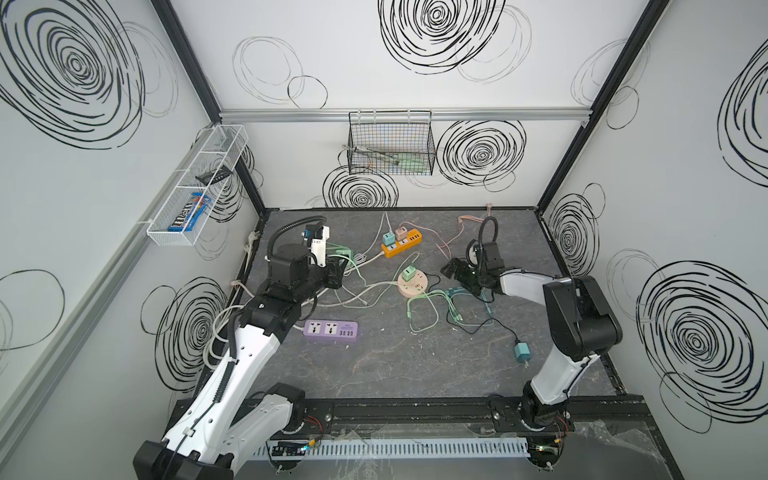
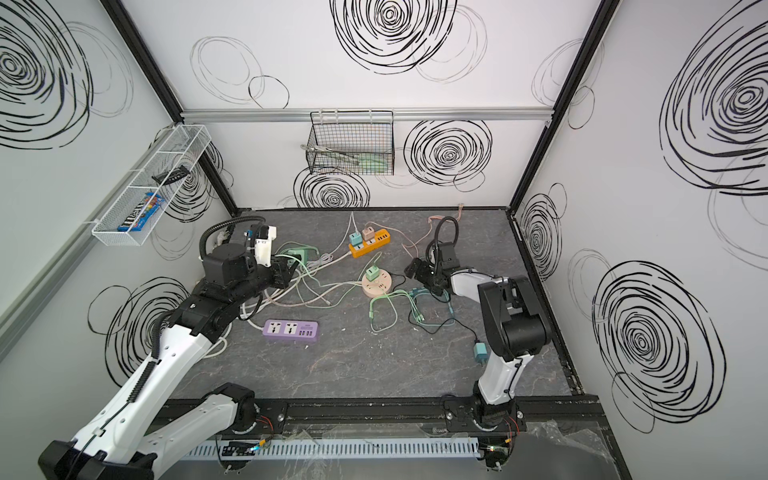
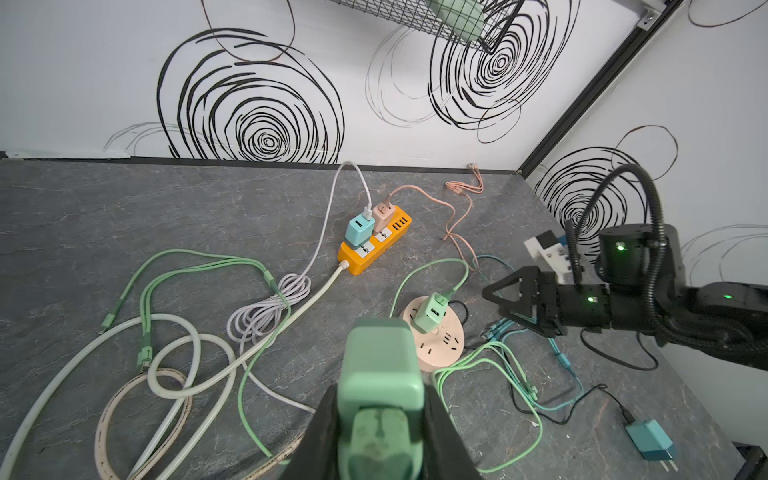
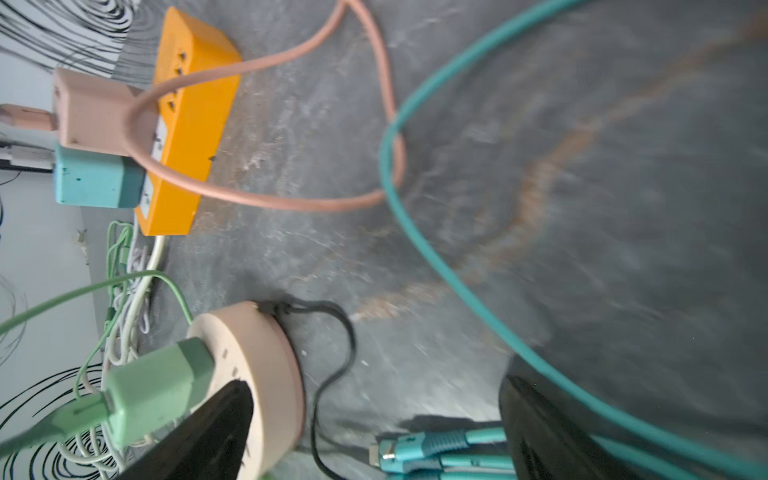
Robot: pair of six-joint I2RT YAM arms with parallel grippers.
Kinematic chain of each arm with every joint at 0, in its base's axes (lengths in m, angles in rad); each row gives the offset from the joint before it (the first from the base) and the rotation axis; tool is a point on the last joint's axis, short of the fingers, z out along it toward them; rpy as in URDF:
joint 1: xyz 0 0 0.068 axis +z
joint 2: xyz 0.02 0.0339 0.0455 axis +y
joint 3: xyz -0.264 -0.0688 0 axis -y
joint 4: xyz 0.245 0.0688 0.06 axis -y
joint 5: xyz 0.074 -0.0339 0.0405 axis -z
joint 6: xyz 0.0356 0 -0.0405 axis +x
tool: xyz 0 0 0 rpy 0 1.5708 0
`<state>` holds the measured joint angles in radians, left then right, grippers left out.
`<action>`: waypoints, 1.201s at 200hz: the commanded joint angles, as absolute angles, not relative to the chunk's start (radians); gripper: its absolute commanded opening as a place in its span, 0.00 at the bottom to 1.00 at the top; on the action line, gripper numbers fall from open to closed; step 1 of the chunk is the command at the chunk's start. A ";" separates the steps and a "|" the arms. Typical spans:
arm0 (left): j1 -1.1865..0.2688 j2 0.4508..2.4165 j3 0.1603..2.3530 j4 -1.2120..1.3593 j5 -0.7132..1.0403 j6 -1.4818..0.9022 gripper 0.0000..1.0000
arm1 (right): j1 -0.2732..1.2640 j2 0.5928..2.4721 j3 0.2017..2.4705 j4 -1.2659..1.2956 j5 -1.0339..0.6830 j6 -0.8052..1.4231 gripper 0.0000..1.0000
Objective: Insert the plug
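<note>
Green plug (image 3: 380, 365) is clamped in the left tool (image 3: 380, 399), lower middle of the left wrist view, above the worktop (image 3: 124, 216). Right tool (image 4: 376, 386) hangs wide open beside the round socket (image 4: 266, 374).

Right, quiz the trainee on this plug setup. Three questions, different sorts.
1. True or false: the purple strip has no charger plugged in.
2. The left tool holds: A) a green charger, B) a teal charger, C) nothing.
3. How many chargers sit in the orange strip?
Key: 1 true; 2 A; 3 two.
</note>
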<state>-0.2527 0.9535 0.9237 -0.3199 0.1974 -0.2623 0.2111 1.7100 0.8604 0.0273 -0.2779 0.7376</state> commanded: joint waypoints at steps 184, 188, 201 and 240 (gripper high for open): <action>-0.343 1.071 1.029 -0.299 0.178 -0.238 0.00 | 0.535 1.156 0.560 0.057 -0.318 0.324 0.97; -0.344 1.072 1.029 -0.298 0.178 -0.238 0.00 | 0.551 1.160 0.557 0.055 -0.305 0.322 0.97; -0.343 1.074 1.026 -0.298 0.181 -0.239 0.00 | 0.591 1.185 0.553 0.043 -0.231 0.335 0.97; -0.341 1.068 1.022 -0.301 0.168 -0.240 0.00 | 0.644 1.280 0.534 0.091 -0.136 0.364 0.98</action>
